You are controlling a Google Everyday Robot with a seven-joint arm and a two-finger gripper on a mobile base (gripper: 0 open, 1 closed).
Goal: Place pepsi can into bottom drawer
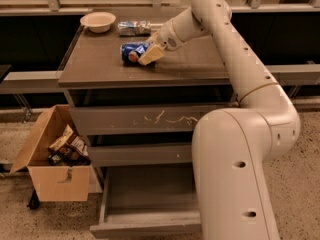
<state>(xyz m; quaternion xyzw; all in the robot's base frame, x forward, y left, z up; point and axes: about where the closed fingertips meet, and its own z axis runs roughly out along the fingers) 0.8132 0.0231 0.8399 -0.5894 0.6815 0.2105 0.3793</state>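
Note:
The pepsi can (130, 51) lies on its side on the cabinet top (100, 66), blue with a red and white logo facing the camera. My gripper (150, 50) is at the can's right end, low over the top, and looks open; its pale front finger (152, 55) overlaps the can's end. The can rests on the surface. The bottom drawer (150, 191) is pulled out at floor level below, with nothing in it that I can see, partly hidden by my arm.
A cream bowl (98, 21) and a silvery foil packet (134, 27) sit at the back of the top. The scratched top drawer (150, 120) and the middle drawer (140, 154) are closed. An open cardboard box (47, 176) with snack packets stands on the floor at the left.

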